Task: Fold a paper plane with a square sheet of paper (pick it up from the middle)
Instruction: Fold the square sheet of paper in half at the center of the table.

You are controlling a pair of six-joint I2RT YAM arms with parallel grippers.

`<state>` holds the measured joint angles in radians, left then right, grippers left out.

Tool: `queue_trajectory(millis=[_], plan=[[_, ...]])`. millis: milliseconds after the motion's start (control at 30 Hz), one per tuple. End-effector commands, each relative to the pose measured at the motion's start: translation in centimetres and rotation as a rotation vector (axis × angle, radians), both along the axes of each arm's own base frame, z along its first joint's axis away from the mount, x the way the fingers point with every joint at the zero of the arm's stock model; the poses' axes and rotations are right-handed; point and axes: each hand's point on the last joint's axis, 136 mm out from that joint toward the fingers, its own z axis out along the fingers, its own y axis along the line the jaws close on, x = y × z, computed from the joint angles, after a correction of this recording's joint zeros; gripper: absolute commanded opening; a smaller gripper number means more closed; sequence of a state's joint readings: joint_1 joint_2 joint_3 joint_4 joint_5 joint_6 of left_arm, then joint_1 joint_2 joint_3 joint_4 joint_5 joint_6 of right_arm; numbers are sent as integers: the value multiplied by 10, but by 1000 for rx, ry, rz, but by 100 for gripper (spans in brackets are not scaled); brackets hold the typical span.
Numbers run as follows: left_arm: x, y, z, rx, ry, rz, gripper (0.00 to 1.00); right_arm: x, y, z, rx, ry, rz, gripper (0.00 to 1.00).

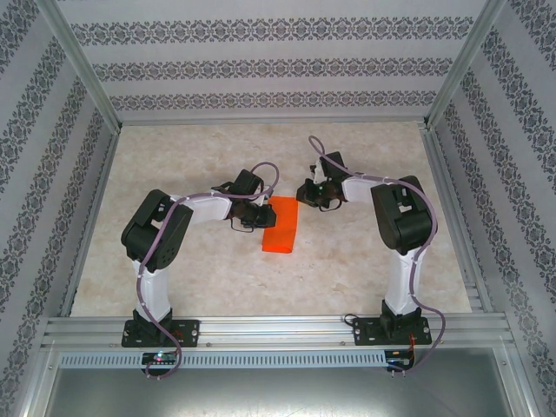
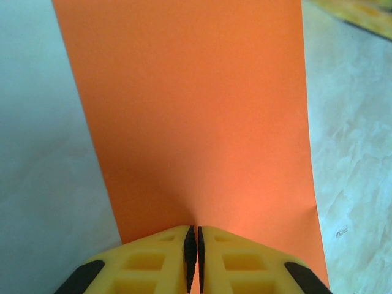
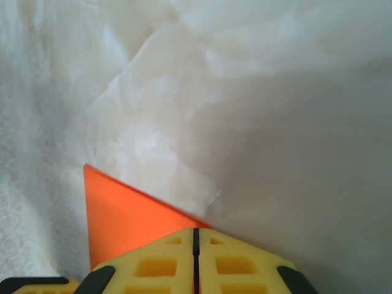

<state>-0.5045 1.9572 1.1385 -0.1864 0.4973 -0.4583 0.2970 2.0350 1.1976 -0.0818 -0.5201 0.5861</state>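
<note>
Paper: orange sheet [image 1: 280, 226] lies on the counter [image 1: 373, 269] between the two arms. It reads as a narrow rectangle, so judged already folded in half.
Long axis: roughly 12 to 6 o'clock in the top view, with the near end tipped slightly toward 7.
Left gripper: [image 1: 258, 215] sits at the paper's 9 o'clock edge, near the far end. In the left wrist view the fingers are together, pressed on the sheet inside its edges, and a small pucker in the paper runs up from the tips.
Right gripper: [image 1: 301, 193] sits at the paper's 1 o'clock corner. In the right wrist view the fingers are together, and an orange corner [image 3: 116, 214] fans out toward 9 o'clock from the tips. Judged pinched on that corner, though the contact itself is hidden.
Key relation: both grippers hold the far half and the near half lies free on the counter. The left presses on the sheet inside the long edge and the right takes a corner, so any next crease turns on that far end.
Nearer arm: about equal, as both touch the sheet.
Surface: pale marbled counter, matt and flat.
Room: patterned walls [image 1: 261, 69] on three sides, and an aluminium rail [image 1: 278, 328] at 6 o'clock carrying the arm bases.
Risk: thin paper held at two close points may buckle or tear if the arms pull apart.
</note>
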Motion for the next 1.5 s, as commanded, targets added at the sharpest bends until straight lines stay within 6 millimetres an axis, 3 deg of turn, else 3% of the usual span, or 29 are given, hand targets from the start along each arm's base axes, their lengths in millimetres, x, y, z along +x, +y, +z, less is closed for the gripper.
queue_trajectory(millis=[0, 133, 233, 367, 500, 900, 1467], plan=[[-42, 49, -61, 249, 172, 19, 17, 10, -12, 11, -45, -50, -14, 9], [-42, 50, -61, 250, 172, 22, 17, -11, -3, 38, -12, -74, 3, 10], [-42, 49, -62, 246, 176, 20, 17, -38, 18, 46, 42, -53, 37, 10], [-42, 46, -61, 236, 177, 19, 17, -68, 42, 42, 92, 1, 57, 10], [-40, 44, -60, 224, 176, 17, 17, -85, 53, 30, 93, 45, 78, 10], [-39, 42, -61, 223, 179, 13, 17, -121, 49, -12, 51, 166, 129, 9], [-35, 49, -61, 251, 184, 2, 17, -171, 35, -15, -18, 227, 291, 9]])
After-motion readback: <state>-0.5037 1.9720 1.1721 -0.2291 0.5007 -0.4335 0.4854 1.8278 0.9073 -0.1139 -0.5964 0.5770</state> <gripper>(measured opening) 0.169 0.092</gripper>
